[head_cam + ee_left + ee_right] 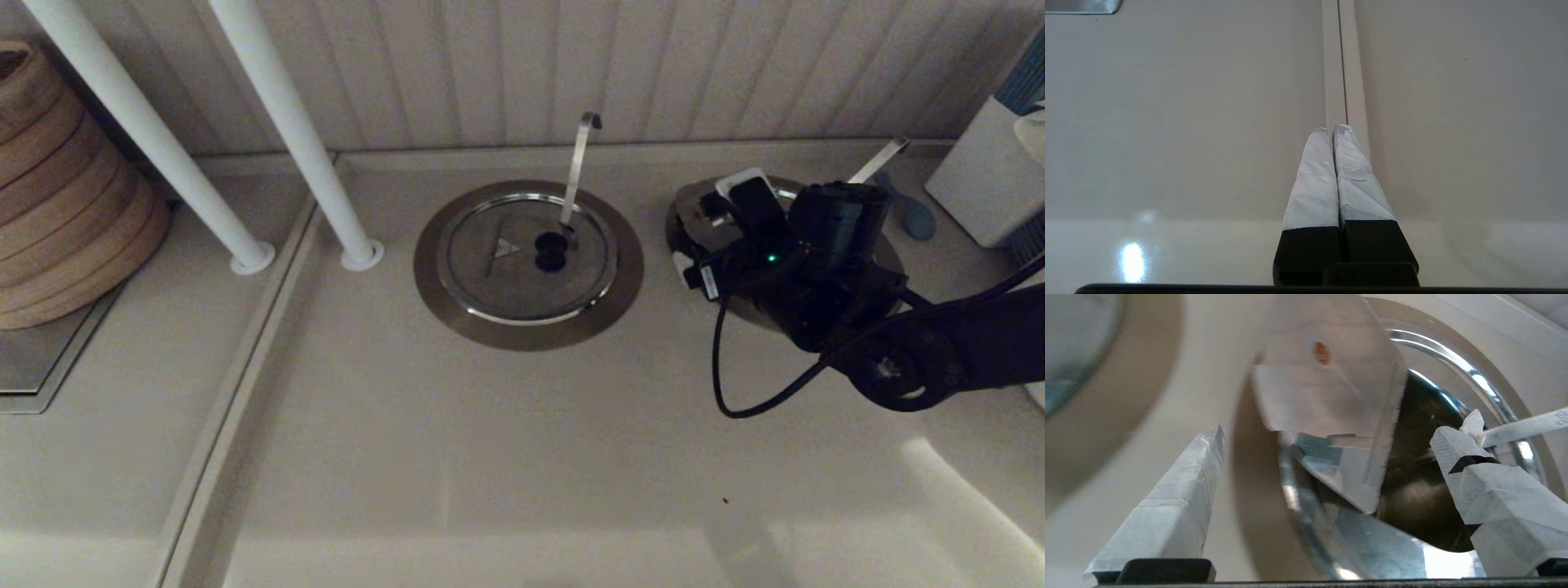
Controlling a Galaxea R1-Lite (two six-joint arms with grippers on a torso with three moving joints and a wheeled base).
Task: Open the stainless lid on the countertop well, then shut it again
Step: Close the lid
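My right arm (824,245) hangs over the right-hand countertop well (1251,486) and hides most of it in the head view. Only the slanting straight ladle handle (878,158) shows behind the wrist. In the right wrist view the stainless lid (1327,396) is tilted up off the well, baring the dark hollow (1425,498) under it. My right gripper (1331,433) is open, its taped fingers (1180,498) far apart on either side of the raised lid, not clamped on it. One finger lies close to the ladle handle (1527,424). The lid's knob is hidden.
The twin lid (526,257) with the upright hooked handle (580,163) lies shut at the counter's middle. Two white poles (294,139) stand at the back left beside a wooden stack (65,196). A white box (980,171) stands far right. My left gripper (1333,128) is shut over a counter seam.
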